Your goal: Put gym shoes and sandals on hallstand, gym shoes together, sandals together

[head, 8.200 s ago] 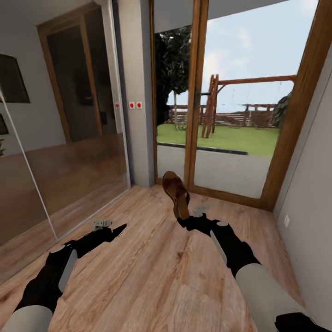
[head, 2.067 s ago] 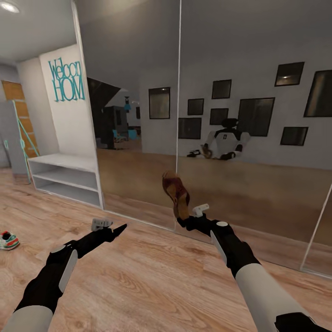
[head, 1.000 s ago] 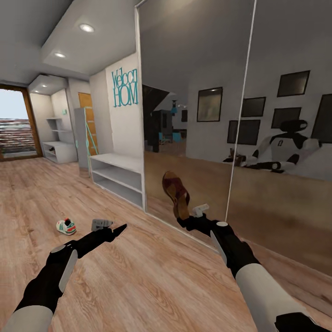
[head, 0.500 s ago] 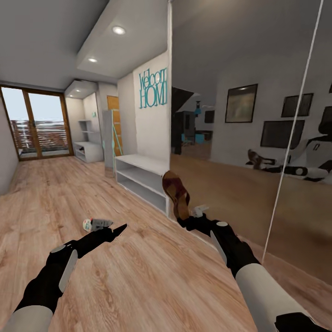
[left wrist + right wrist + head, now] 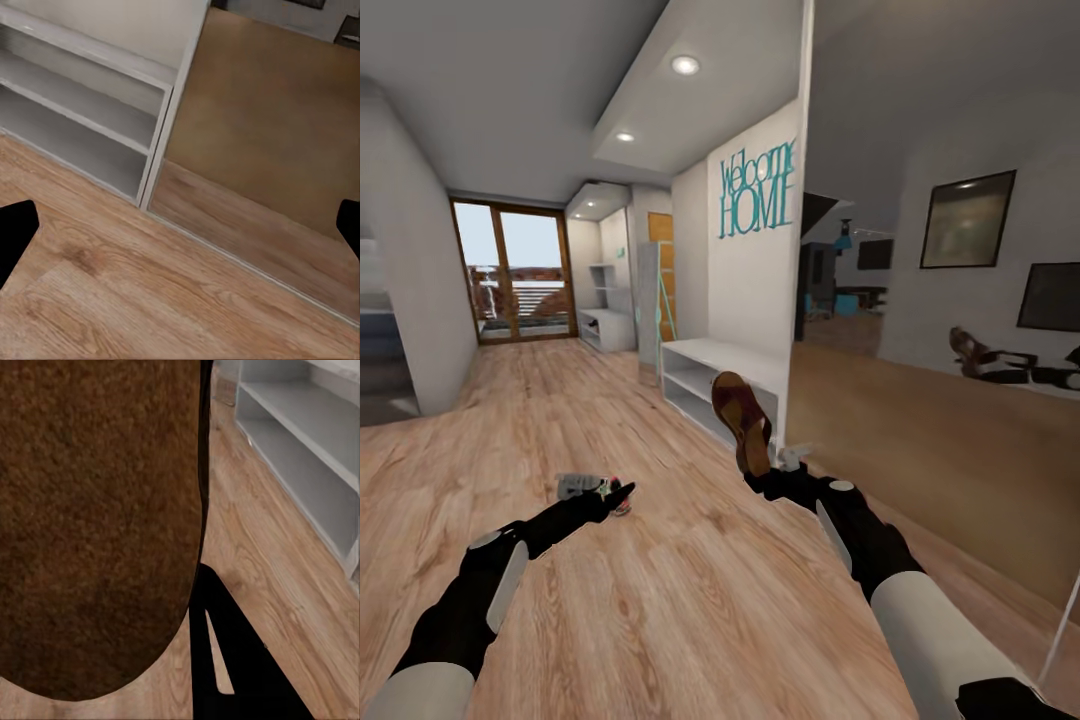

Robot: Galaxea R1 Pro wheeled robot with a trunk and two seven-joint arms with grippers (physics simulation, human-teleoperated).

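step: carrying 1 sandal (image 5: 742, 420) to hallstand (image 5: 606, 328) | right gripper (image 5: 760, 478) grasping sandal | left gripper (image 5: 610, 498) released, empty | next: drive far down corridor floor (image 5: 690, 580)

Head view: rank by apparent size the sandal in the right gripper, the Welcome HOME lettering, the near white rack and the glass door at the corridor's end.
1. Glass door
2. Near white rack, partly hidden by the sandal, so unsure against the door
3. Sandal, enlarged by nearness
4. Welcome HOME lettering, roughly alike with the sandal
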